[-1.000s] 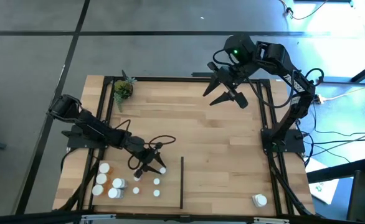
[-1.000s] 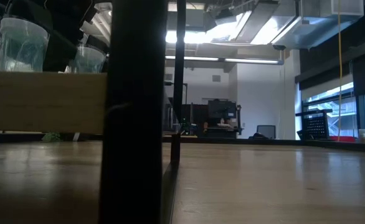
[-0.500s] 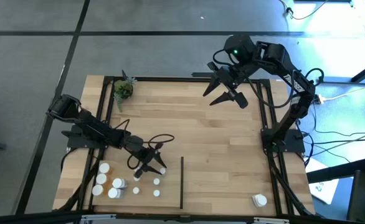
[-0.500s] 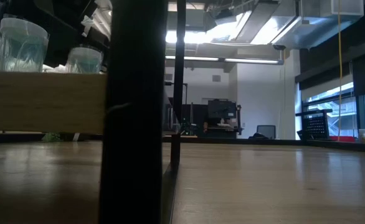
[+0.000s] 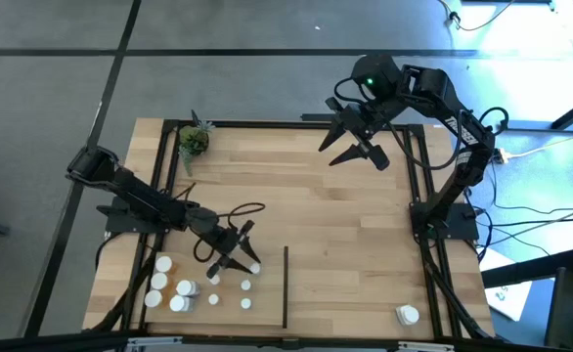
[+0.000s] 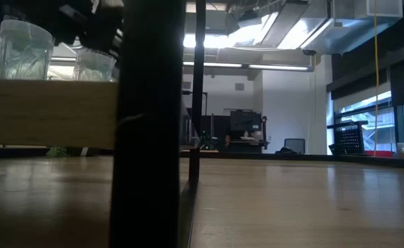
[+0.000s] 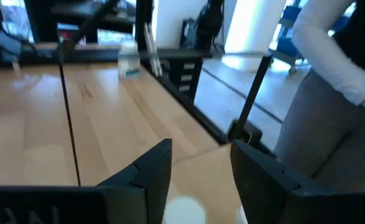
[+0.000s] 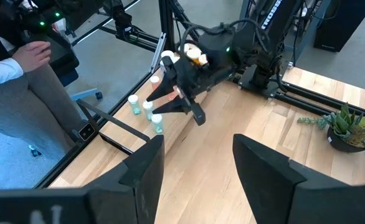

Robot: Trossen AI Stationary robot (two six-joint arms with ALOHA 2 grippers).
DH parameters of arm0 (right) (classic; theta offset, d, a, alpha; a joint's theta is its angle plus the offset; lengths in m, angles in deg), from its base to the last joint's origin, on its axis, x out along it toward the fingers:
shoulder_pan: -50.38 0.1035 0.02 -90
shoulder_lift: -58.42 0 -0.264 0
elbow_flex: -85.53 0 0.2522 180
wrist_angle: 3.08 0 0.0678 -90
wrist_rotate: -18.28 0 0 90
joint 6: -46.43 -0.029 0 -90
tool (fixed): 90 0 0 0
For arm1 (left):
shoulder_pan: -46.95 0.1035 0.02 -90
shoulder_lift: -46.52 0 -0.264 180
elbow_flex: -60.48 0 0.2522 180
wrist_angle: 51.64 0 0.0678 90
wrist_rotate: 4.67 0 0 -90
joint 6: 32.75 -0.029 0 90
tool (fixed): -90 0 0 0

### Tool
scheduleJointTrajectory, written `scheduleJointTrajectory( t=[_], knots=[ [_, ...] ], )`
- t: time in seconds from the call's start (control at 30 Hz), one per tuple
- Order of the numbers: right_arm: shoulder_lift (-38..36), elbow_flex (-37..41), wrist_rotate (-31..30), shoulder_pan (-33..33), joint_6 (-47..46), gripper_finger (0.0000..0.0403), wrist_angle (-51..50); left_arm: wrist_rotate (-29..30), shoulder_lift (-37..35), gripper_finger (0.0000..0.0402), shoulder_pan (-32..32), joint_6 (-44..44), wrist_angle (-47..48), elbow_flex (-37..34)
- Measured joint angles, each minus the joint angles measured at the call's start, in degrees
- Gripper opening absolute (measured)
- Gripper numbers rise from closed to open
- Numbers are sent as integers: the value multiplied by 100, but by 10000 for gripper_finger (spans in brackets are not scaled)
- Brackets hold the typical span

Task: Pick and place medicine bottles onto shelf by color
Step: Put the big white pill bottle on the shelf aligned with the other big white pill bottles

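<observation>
On the high view the left claw [image 5: 236, 256] hangs low over the near left part of the shelf [image 5: 326, 215], just left of the black divider [image 5: 286, 286]. Its two fingers stand apart with a white-capped bottle [image 5: 254, 266] between their tips; the left wrist view shows the same white cap [image 7: 184, 209] in the gap between the fingers [image 7: 150, 171], but whether the fingers press on it cannot be told. Just in front of this claw stands a cluster of bottles [image 5: 174, 289]: several white ones and one orange bottle [image 5: 184, 288], with four smaller white caps [image 5: 230, 295] near the divider side. One more white bottle [image 5: 407, 315] stands alone at the near right corner, well apart from the rest.

The right claw [image 5: 350, 149] hovers high over the far right part of the shelf, its fingers spread wide and holding nothing. Its wrist view looks across the shelf at the left arm [image 8: 220, 53] and at three small bottles [image 8: 145, 109] beside it, with a person [image 8: 27, 93] standing past the desk edge.

A small green plant [image 5: 194, 140] sits in the far left corner. In the low view two clear bottles [image 6: 26, 48] show behind a black post [image 6: 150, 124].
</observation>
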Motion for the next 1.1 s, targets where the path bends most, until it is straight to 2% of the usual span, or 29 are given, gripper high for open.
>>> scheduleJointTrajectory(
  t=[0.1, 0.3, 0.57, 0.63, 0.77, 0.9, 0.97, 1.1],
  knots=[
    [0, 0, 0, 2, 0, 193, 0, 93, -194, 156, 19, 0, 21, 0],
    [0, 0, 0, 1, 0, 193, 0, 862, -577, 156, 42, -27, -91, 0],
    [0, 0, -2, 0, 0, 193, 0, 1599, -622, 156, 36, -42, -404, 0],
    [0, 0, 0, 1, 0, 193, 0, 1708, -622, 156, 37, -58, -388, 1],
    [0, 0, 0, 0, 0, 193, 0, 1806, -622, 156, 182, -649, -458, 12],
    [0, 0, -2, 0, 0, 193, 0, 1811, -734, 156, 454, -406, -363, 89],
    [0, 0, -2, 2, 0, 193, 0, 1759, -766, 156, 628, -309, -111, 237],
    [0, 0, -2, 0, 0, 193, 10, 1744, -989, 156, 876, -439, 1481, 743]
  ],
)
